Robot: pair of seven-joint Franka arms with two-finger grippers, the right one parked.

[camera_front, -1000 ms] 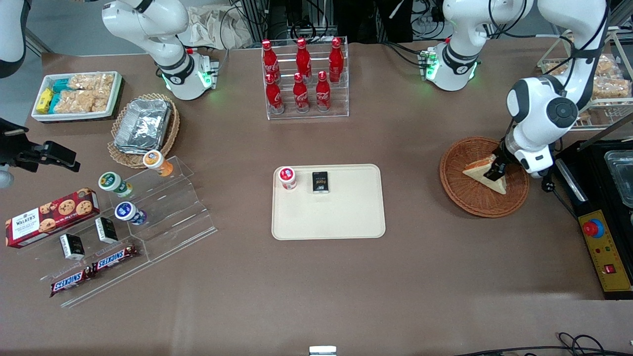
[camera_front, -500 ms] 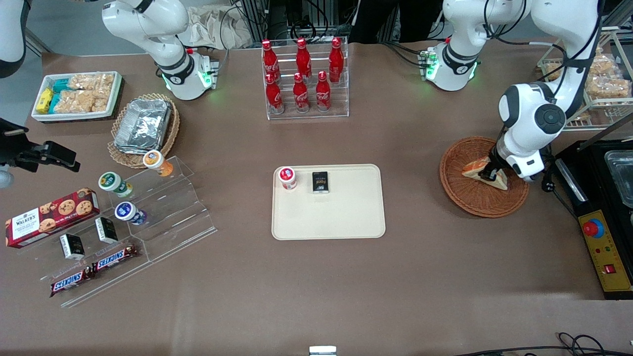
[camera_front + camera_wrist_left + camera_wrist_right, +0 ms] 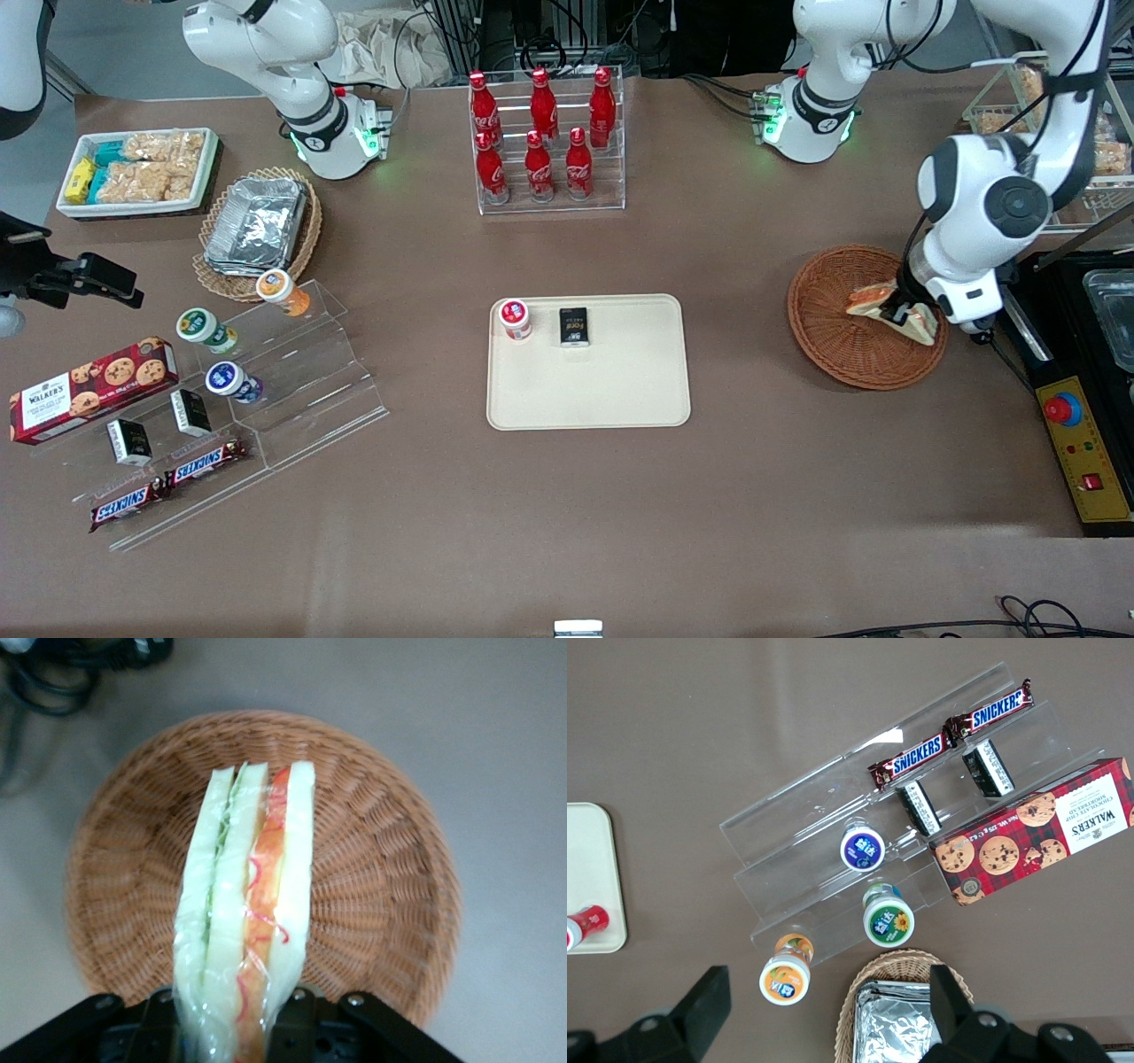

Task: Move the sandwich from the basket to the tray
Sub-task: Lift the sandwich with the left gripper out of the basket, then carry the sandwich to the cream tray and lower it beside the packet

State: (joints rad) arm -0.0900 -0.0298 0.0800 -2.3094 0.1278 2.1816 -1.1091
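Note:
The sandwich point(image 3: 873, 297) point(image 3: 248, 904), wrapped in clear film, is held on edge with its orange-red and pale filling showing. My gripper point(image 3: 900, 312) point(image 3: 229, 1020) is shut on its lower end, one finger on each bread face. It hangs just above the round reddish-brown basket point(image 3: 833, 341) point(image 3: 372, 859), over the part of the basket nearest the working arm's end of the table. The cream tray point(image 3: 611, 390) lies at the table's middle, toward the parked arm from the basket. It carries a red-lidded cup point(image 3: 515, 317) and a small black box point(image 3: 574, 326).
A black appliance point(image 3: 1085, 292) and a yellow control box with a red button point(image 3: 1076, 443) stand beside the basket at the working arm's end. A rack of red bottles point(image 3: 545, 142) stands farther from the front camera than the tray. Snack stands and a foil container point(image 3: 257, 221) lie toward the parked arm's end.
The gripper has tilted the sandwich up off the basket floor, then shifted it slightly toward the working arm's end of the table. The basket and tray have not moved.

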